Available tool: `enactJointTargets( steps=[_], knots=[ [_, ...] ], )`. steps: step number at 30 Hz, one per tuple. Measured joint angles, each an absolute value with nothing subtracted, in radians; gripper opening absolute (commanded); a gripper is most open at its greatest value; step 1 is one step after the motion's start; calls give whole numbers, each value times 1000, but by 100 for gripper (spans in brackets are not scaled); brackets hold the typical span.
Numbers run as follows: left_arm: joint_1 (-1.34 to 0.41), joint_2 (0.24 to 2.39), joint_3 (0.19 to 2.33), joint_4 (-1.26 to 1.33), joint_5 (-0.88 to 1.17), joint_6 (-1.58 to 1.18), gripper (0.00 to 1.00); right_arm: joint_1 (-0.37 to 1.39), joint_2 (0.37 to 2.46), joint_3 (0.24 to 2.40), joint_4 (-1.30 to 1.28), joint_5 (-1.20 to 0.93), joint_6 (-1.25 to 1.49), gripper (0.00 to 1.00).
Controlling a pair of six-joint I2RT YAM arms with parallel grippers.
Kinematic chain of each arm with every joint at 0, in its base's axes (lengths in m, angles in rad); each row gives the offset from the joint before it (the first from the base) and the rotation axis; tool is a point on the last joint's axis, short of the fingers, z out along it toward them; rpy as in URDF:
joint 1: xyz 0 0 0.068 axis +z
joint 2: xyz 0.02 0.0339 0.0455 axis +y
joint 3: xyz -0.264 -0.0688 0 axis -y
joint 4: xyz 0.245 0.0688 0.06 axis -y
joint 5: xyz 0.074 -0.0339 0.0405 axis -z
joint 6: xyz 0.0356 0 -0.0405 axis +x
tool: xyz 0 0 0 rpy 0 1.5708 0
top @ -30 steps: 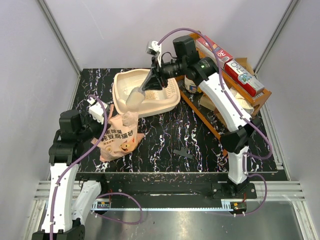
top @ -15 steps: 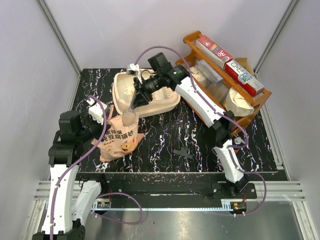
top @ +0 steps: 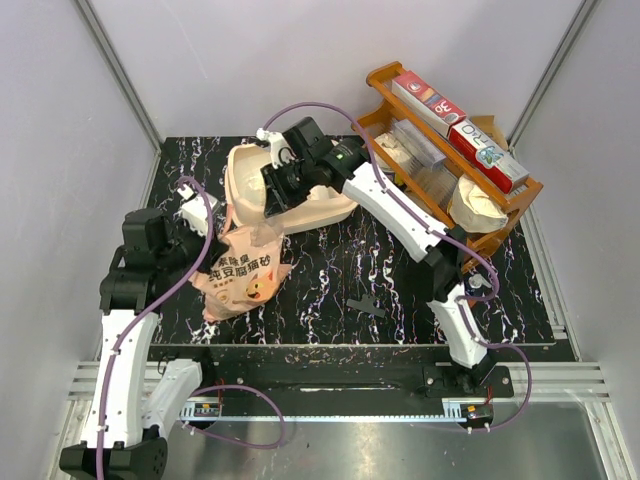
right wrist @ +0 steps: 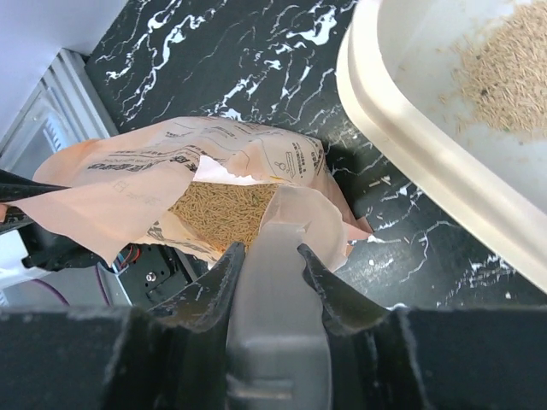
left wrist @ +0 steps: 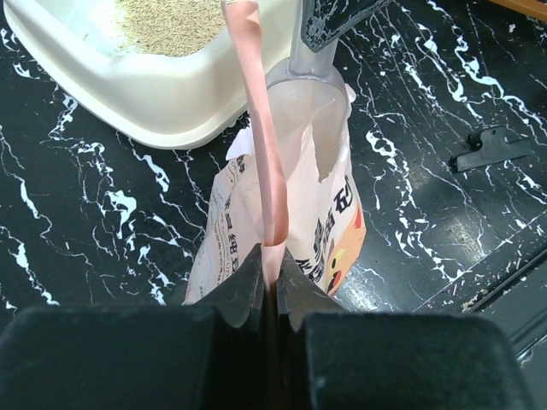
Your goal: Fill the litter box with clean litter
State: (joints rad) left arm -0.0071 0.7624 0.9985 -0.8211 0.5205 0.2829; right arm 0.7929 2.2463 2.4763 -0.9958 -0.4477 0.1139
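One black marble-patterned table (top: 330, 265) with white veins is seen under everything. One brown wooden rack (top: 522, 192), loaded with boxes, is set at the far right edge. One large cream-beige plastic litter box (top: 240, 175) with rounded corners is placed slightly left of centre, just left of the rack. One pink-orange printed plastic bag (top: 240, 275) is laid just near of the box, its mouth turned toward it.

Two grippers are counted. The left gripper (left wrist: 270, 256) is pressed together on a strip of the bag's rim, which is held up. The right gripper (right wrist: 269, 252) is clamped on the handle of one translucent grey plastic scoop (right wrist: 291, 222), whose bowl is set in the bag's open mouth.

Two lots of pale tan granular litter are seen: one loose pile (left wrist: 171, 21) on the box floor, and one lot inside the bag (right wrist: 226, 209), just beyond the scoop's lip. One small black piece (top: 365, 305) is seen on the near right of the table, well apart from the bag.
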Motion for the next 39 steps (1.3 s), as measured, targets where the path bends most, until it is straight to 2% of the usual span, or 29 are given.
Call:
enactJointTargets(
  steps=[12, 19, 35, 39],
  knots=[
    [-12, 770, 985, -790, 550, 241, 5, 819, 2214, 2411, -976, -327, 199, 0],
    [-11, 768, 962, -747, 550, 174, 5, 842, 2267, 2340, -929, -339, 262, 0],
    [-11, 769, 957, -749, 546, 131, 5, 808, 2434, 2364, -810, -674, 419, 0],
    [-11, 771, 957, -756, 541, 160, 4, 785, 2447, 2294, -661, -800, 507, 0]
  ],
)
